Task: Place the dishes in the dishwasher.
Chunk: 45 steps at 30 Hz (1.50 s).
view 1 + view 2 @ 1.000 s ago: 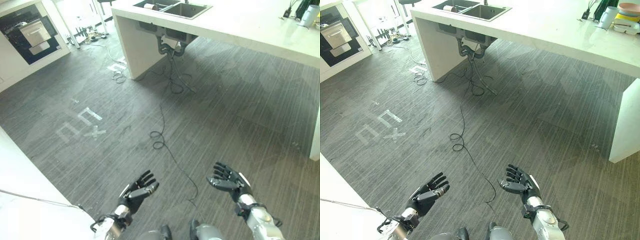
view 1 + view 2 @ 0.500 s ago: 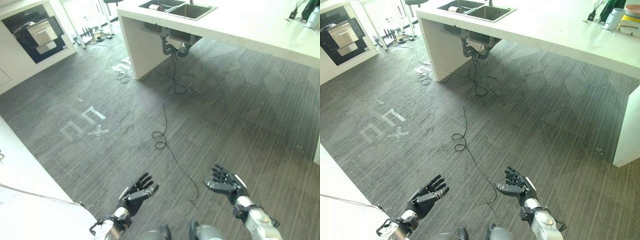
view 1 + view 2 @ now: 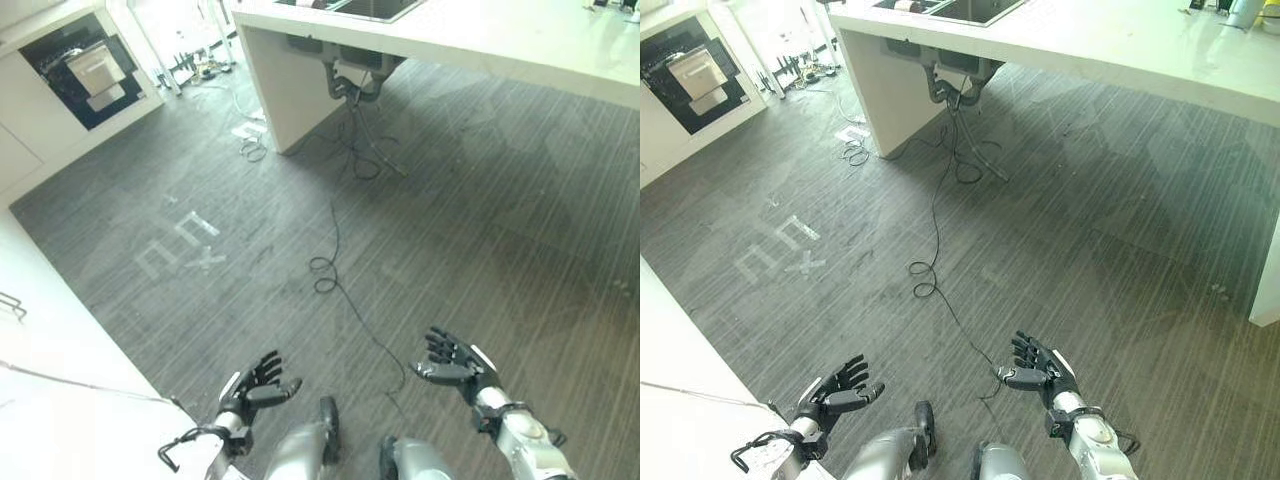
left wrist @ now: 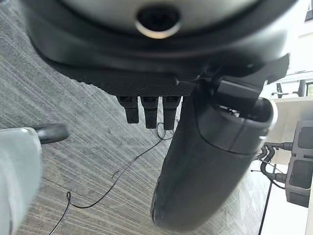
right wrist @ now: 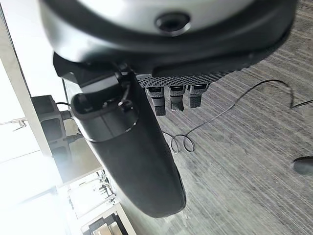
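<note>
Both hands hover low over the dark striped floor, palms turned toward each other, each holding nothing. My left hand [image 3: 255, 385] is open at the lower left, its fingers [image 4: 149, 110] straight. My right hand [image 3: 455, 362] is open at the lower right, its thumb [image 5: 139, 161] and fingers relaxed. Far off at the upper left, a dark appliance front [image 3: 85, 65] is set in white cabinets, with a pale metal part showing in it. A pale cup [image 3: 1245, 10] stands on the white island counter [image 3: 1120, 40] at the far right.
The island counter spans the back, with a sink [image 3: 960, 8] at its left end and pipes [image 3: 345, 80] beneath. Its white side panel [image 3: 1268, 280] comes down at the right. A white countertop [image 3: 50, 400] borders the lower left. Pale tape marks [image 3: 180, 245] lie on the floor.
The camera has shifted, so the island sits higher in the picture. My left hand has drawn back toward the lower left. Both hands stay open and empty.
</note>
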{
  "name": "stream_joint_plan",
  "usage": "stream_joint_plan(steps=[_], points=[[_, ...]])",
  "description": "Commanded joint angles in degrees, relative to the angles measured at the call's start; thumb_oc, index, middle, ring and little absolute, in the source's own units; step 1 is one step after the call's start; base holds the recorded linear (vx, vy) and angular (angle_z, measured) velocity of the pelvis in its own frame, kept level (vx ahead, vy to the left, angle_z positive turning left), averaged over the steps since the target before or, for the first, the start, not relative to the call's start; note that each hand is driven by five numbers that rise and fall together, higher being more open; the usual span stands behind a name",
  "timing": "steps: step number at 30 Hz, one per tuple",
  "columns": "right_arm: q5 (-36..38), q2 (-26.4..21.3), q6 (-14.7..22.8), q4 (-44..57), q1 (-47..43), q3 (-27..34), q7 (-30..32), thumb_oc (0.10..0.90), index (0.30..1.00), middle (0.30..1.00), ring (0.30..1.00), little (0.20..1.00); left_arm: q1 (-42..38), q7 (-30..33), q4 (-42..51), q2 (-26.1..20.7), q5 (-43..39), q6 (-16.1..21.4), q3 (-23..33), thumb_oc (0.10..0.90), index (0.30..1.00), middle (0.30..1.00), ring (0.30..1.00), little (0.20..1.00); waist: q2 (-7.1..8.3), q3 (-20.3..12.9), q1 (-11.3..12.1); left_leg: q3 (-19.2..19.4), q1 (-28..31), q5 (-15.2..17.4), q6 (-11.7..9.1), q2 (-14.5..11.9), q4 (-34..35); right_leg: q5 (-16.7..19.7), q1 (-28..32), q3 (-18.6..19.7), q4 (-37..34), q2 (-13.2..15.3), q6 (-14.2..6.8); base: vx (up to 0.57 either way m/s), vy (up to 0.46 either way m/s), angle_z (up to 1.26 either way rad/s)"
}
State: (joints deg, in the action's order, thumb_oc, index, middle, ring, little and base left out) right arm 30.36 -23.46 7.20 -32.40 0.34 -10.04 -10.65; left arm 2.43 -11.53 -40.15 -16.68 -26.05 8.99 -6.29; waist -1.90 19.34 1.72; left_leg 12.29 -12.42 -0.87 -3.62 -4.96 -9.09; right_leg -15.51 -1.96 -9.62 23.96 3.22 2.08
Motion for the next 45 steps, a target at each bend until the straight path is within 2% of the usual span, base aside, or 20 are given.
stream_joint_plan(steps=[1, 5, 7, 10, 12, 14, 16, 18, 19, 21, 24, 27, 28, 30, 32, 34, 36, 40, 43, 45], points=[[0.2, -1.0, 5.3, 3.3, -2.4, 0.6, 0.2, 0.800, 0.900, 0.900, 0.900, 0.900, -1.7, 0.4, 3.5, -2.5, 2.4, 5.6, 1.1, 0.800, 0.900, 0.900, 0.900, 0.900, 1.17, -4.1, 0.4, 3.5, 0.4, 5.7, 0.5, -0.9, -8.1, -2.8, 8.1, -3.8, -6.8, 4.0, -4.8, 0.30, 0.255, 0.26], [2.4, 0.0, 6.4, 2.7, -2.5, 1.3, 1.1, 0.800, 0.900, 0.900, 0.900, 0.900, -2.6, 1.1, 3.8, -3.8, 3.4, 5.1, 0.3, 0.800, 0.900, 0.900, 0.900, 0.900, 1.11, -5.4, 1.2, 0.0, 1.3, 7.4, 3.9, 1.8, -8.1, -1.3, 11.4, -3.1, -6.8, 2.9, -5.1, 0.23, 0.202, 0.08], [2.1, 0.8, 6.3, 3.3, -2.1, 2.0, 1.7, 0.800, 0.900, 0.900, 0.900, 0.900, -3.4, 1.5, 3.9, -4.7, 3.6, 4.6, 0.0, 0.800, 0.900, 0.900, 0.900, 0.900, 0.43, -5.9, 0.0, -0.9, 3.2, 9.4, 6.2, 3.4, -8.1, 8.0, 13.2, -3.4, -4.3, 2.9, -7.6, 0.29, 0.252, 0.03], [-0.1, 2.1, 7.5, 5.6, -0.5, 2.6, 3.3, 0.800, 0.900, 0.900, 0.900, 0.900, -4.6, 2.9, 5.1, -5.7, 3.0, 3.9, -1.2, 0.800, 0.900, 0.900, 0.900, 0.900, -1.23, -5.3, -1.8, -2.7, 5.8, 12.2, 10.0, 6.0, -8.1, 17.0, 2.8, -2.1, 20.3, 6.0, -10.3, 0.25, 0.353, 0.44], [-0.5, 2.2, 7.7, 5.9, -0.1, 2.5, 3.7, 0.800, 0.900, 0.900, 0.900, 0.900, -4.5, 3.6, 5.6, -5.7, 2.7, 4.0, -1.4, 0.800, 0.900, 0.900, 0.900, 0.900, -2.25, -4.8, -2.1, -3.4, 7.1, 13.0, 10.5, 6.2, -8.1, 17.7, -1.5, -2.4, 26.7, 7.5, -9.4, 0.20, 0.245, 0.52], [-0.6, 2.0, 8.2, 5.7, -0.1, 2.3, 3.6, 0.800, 0.900, 0.900, 0.900, 0.900, -4.1, 4.1, 6.1, -5.5, 2.2, 4.5, -1.5, 0.800, 0.900, 0.900, 0.900, 0.900, -2.47, -4.3, -3.0, -4.0, 8.3, 13.7, 10.7, 6.6, -8.1, 16.0, -4.5, -2.9, 25.8, 5.8, -8.6, 0.27, 0.105, 0.27], [-0.5, 1.4, 8.2, 6.7, 0.7, 3.4, 3.5, 0.800, 0.900, 0.900, 0.900, 0.900, -3.0, 3.1, 7.8, -5.7, 2.6, 4.7, -1.0, 0.800, 0.900, 0.900, 0.900, 0.900, -1.72, -3.5, -5.8, -7.1, 10.4, 15.6, 10.5, 8.5, -8.1, 13.9, -9.6, -2.9, 13.1, 0.3, -8.2, 0.47, -0.096, -0.11], [0.7, 0.6, 7.8, 6.8, 1.0, 4.5, 2.9, 0.800, 0.900, 0.900, 0.900, 0.900, -3.1, 2.2, 8.3, -6.2, 3.1, 3.9, -0.4, 0.800, 0.900, 0.900, 0.900, 0.900, -0.64, -3.6, -6.7, -8.7, 12.7, 18.2, 9.7, 9.8, -8.1, 14.3, -11.6, -4.3, -0.2, 0.8, -8.9, 0.66, -0.161, 0.64], [1.8, -0.3, 7.8, 6.2, 1.0, 5.6, 1.5, 0.800, 0.900, 0.900, 0.900, 0.900, -3.3, 2.0, 7.7, -5.9, 4.1, 4.2, -0.4, 0.800, 0.900, 0.900, 0.900, 0.900, 0.46, -3.3, -7.5, -10.6, 16.7, 21.2, 8.6, 11.0, -8.1, 16.1, -16.9, -6.8, -6.8, 3.3, -10.5, 0.76, -0.164, 1.29], [2.0, -0.5, 8.2, 5.7, 1.3, 6.5, 0.0, 0.800, 0.900, 0.900, 0.900, 0.900, -3.0, 2.3, 7.2, -5.5, 5.4, 5.3, -0.8, 0.800, 0.900, 0.900, 0.900, 0.900, 0.00, -3.6, -7.7, -11.0, 19.6, 23.8, 8.2, 10.9, -8.1, 17.0, -19.1, -7.8, -6.8, 4.3, -10.4, 0.61, -0.146, 0.70], [1.6, -0.9, 7.9, 6.4, 1.3, 6.3, 0.0, 0.800, 0.900, 0.900, 0.900, 0.900, -2.2, 2.9, 6.9, -4.7, 7.7, 6.1, -0.7, 0.800, 0.900, 0.900, 0.900, 0.900, 0.14, -4.9, -8.6, -12.1, 23.2, 22.7, 7.0, 12.1, -8.1, 16.7, -16.7, -6.8, -6.8, 3.4, -8.3, 0.49, -0.149, -0.25], [1.8, -2.5, 7.8, 6.5, 0.3, 4.7, 0.7, 0.800, 0.900, 0.900, 0.900, 0.900, -1.6, 4.3, 6.4, -4.4, 9.4, 6.6, -1.4, 0.800, 0.900, 0.900, 0.900, 0.900, -0.31, -5.7, -8.2, -12.0, 27.2, 5.8, 0.8, 11.1, -12.0, 12.1, -11.3, -5.0, -6.8, 1.3, -4.2, 0.58, -0.208, -0.26], [1.2, -3.3, 8.3, 6.7, 0.3, 4.6, 1.3, 0.800, 0.900, 0.900, 0.900, 0.900, -1.3, 4.4, 7.1, -4.4, 10.7, 6.2, -1.4, 0.800, 0.900, 0.900, 0.900, 0.900, 0.87, -5.6, -7.5, -10.1, 20.9, -0.5, -2.1, 11.5, -26.8, 9.9, -8.5, -4.5, -6.8, 2.4, -2.8, 0.53, -0.233, -0.01], [1.1, -4.1, 8.5, 6.6, 0.3, 4.8, 1.8, 0.800, 0.900, 0.900, 0.900, 0.900, -1.1, 3.8, 7.8, -4.4, 11.0, 5.0, -1.5, 0.800, 0.900, 0.900, 0.900, 0.900, 1.71, -5.0, -6.6, -6.4, 13.1, -1.0, -3.5, 9.5, -40.2, 7.7, -5.3, -4.7, -6.8, 3.1, -1.3, 0.39, -0.199, -0.21], [1.6, -4.4, 9.3, 5.7, -0.2, 5.2, 2.4, 0.800, 0.900, 0.900, 0.900, 0.900, -1.6, 2.6, 7.7, -4.4, 11.7, 4.1, -1.6, 0.800, 0.900, 0.900, 0.900, 0.900, 2.07, -4.1, -5.4, -4.0, 5.1, 0.8, -2.4, 7.2, -44.6, 5.7, -2.1, -3.9, -6.8, 2.9, -0.7, 0.38, -0.112, -0.26], [1.4, -3.7, 9.0, 3.6, -2.3, 4.5, 4.3, 0.800, 0.900, 0.900, 0.900, 0.900, -1.0, 2.8, 5.0, -3.6, 13.6, 4.7, -1.7, 0.800, 0.900, 0.900, 0.900, 0.900, 2.06, -3.3, -2.6, -3.3, 3.1, 3.2, 1.3, 6.7, -18.1, 3.4, 0.8, 1.7, -6.8, 1.1, -2.3, 0.76, 0.138, -0.96], [1.4, -3.2, 8.4, 2.7, -2.7, 2.8, 6.1, 0.800, 0.900, 0.900, 0.900, 0.900, 0.9, 3.0, 4.5, -3.2, 14.2, 5.0, -1.6, 0.800, 0.900, 0.900, 0.900, 0.900, 0.71, -2.7, 0.4, -8.9, -2.2, -0.8, -0.4, 6.0, -8.1, 1.0, 3.9, 6.0, -6.8, -1.8, -3.0, 0.75, 0.258, -1.18], [1.1, -3.3, 8.5, 1.3, -2.6, 2.9, 6.3, 0.800, 0.900, 0.900, 0.900, 0.900, 3.4, 2.0, 5.4, -3.7, 14.8, 4.8, -0.8, 0.800, 0.900, 0.900, 0.900, 0.900, 0.10, -2.3, 2.8, -10.2, -9.4, -1.6, -1.2, 4.4, -8.1, -1.0, 6.8, 7.9, -6.8, -2.3, -3.4, 0.47, 0.171, -1.36], [0.7, -3.3, 9.0, -1.2, -3.0, 3.1, 6.2, 0.800, 0.900, 0.900, 0.900, 0.900, 3.8, 1.1, 3.2, -4.1, 14.6, 5.9, -0.1, 0.800, 0.900, 0.900, 0.900, 0.900, 0.10, -3.3, 3.0, -10.5, -6.0, 1.5, 0.9, 5.8, -8.1, -2.0, 9.6, 7.7, -6.8, -1.3, -4.5, 0.46, 0.221, -0.45], [2.7, -2.6, 9.2, -2.7, -3.0, 3.4, 6.2, 0.800, 0.900, 0.900, 0.900, 0.900, 3.1, 1.0, 2.2, -4.4, 15.7, 6.0, -0.4, 0.800, 0.900, 0.900, 0.900, 0.900, -0.12, -4.5, 2.7, -11.1, -3.0, 4.6, 3.2, 6.2, -8.1, 2.8, 11.6, 5.6, -6.8, -0.7, -5.6, 0.41, 0.192, -0.58]])
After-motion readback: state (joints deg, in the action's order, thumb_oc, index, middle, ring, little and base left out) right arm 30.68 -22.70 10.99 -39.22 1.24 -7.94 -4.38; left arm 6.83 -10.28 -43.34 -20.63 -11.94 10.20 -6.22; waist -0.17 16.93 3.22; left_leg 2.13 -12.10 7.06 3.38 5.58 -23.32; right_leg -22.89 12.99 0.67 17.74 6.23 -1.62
